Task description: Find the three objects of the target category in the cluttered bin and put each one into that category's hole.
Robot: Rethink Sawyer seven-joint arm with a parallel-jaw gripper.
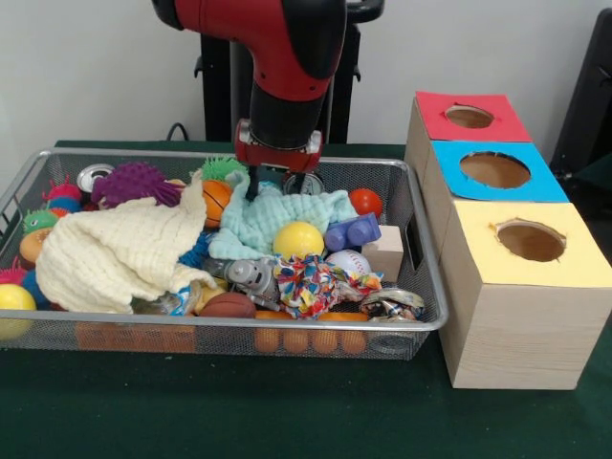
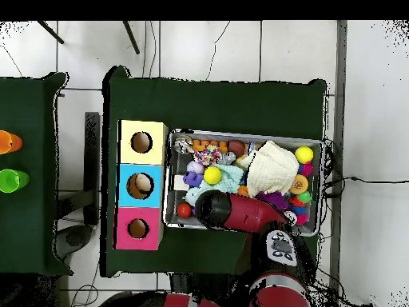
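The bin (image 1: 191, 331) is a wide wire mesh basket full of toys; it also shows in the overhead view (image 2: 248, 136). My gripper (image 1: 279, 180) is down inside the bin at its far side, its tip against a mint green cloth (image 1: 277, 215). In the overhead view the red arm (image 2: 232, 209) hides the gripper. Three wooden boxes stand beside the bin, each with a hole on top: red (image 1: 469, 117), blue (image 1: 494, 169) and yellow (image 1: 529, 241). A yellow ball (image 1: 298, 239), a red ball (image 1: 364, 202) and a baseball (image 1: 347, 261) lie near the cloth.
A cream cloth (image 1: 115, 253) covers the bin's left part. Around it lie a purple fuzzy ball (image 1: 137, 182), an orange basketball (image 1: 216, 201), a purple-blue toy block (image 1: 352, 232), a wooden block (image 1: 385, 251), a colourful rope toy (image 1: 311, 284) and a brown football (image 1: 228, 306). An orange cup (image 2: 6, 141) and a green cup (image 2: 8, 181) stand on a side table.
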